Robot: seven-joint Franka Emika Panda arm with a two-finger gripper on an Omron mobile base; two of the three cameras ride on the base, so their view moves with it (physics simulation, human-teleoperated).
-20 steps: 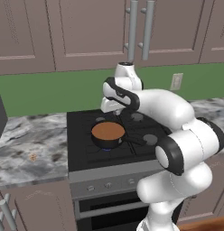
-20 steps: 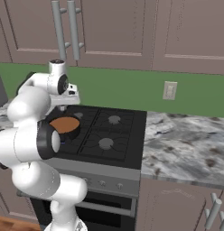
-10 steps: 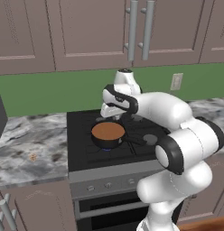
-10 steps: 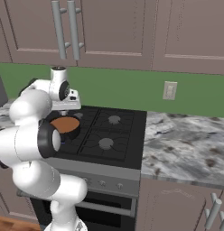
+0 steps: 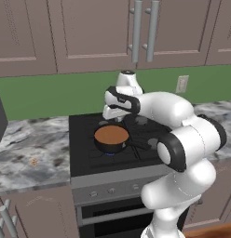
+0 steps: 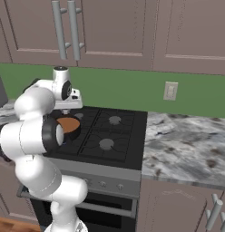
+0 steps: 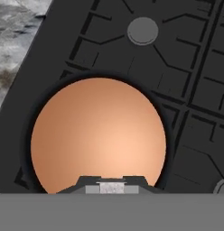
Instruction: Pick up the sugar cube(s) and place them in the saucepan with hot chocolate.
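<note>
The gripper (image 7: 112,186) hangs over the saucepan (image 5: 111,137) of hot chocolate on the front left burner of the stove (image 5: 89,160). Its jaws stand nearly together, gripping a small pale sugar cube (image 7: 112,187) between the tips, above the near edge of the orange-brown liquid. Grey marble worktop (image 5: 24,155) lies to the left.

A black stove (image 5: 84,158) with four burners stands between two grey marble counters (image 6: 187,149), and its oven door (image 5: 112,216) is below the knobs. Behind it runs a green wall strip (image 5: 52,95) with a white outlet (image 6: 170,91). Above hang brown cabinets (image 6: 146,31) with long metal handles (image 5: 144,28).
</note>
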